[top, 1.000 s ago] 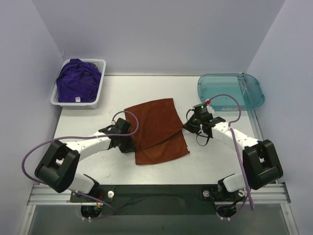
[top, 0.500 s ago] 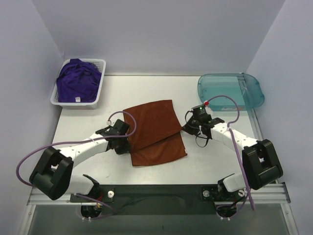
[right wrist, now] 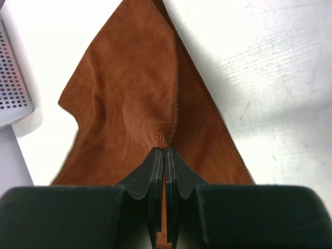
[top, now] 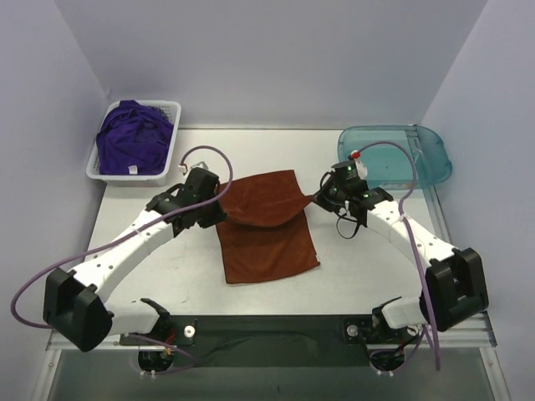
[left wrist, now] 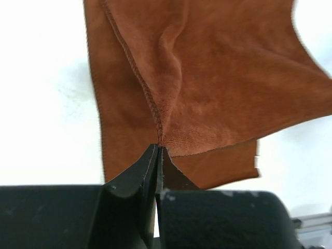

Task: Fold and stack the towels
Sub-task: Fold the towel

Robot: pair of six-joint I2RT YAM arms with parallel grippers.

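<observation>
A rust-orange towel (top: pixel 267 225) lies in the middle of the table, its far half lifted and slung between my two grippers. My left gripper (top: pixel 219 199) is shut on the towel's left corner (left wrist: pixel 160 139). The right gripper (top: pixel 319 199) is shut on the opposite corner (right wrist: pixel 165 140). The near half of the towel lies flat on the table (top: pixel 267 259). Deep purple towels (top: pixel 134 138) are heaped in the white basket (top: pixel 171 159) at the back left.
A translucent teal tray (top: pixel 393 154) sits at the back right, close behind my right arm. The white basket's slotted wall (right wrist: pixel 13 93) shows at the left of the right wrist view. Side walls close in the table on both sides.
Both grippers have moved away from me toward the back of the table, carrying the towel's pinched corners with them. The upper layer has lifted and now hangs between them over the flat lower half.
</observation>
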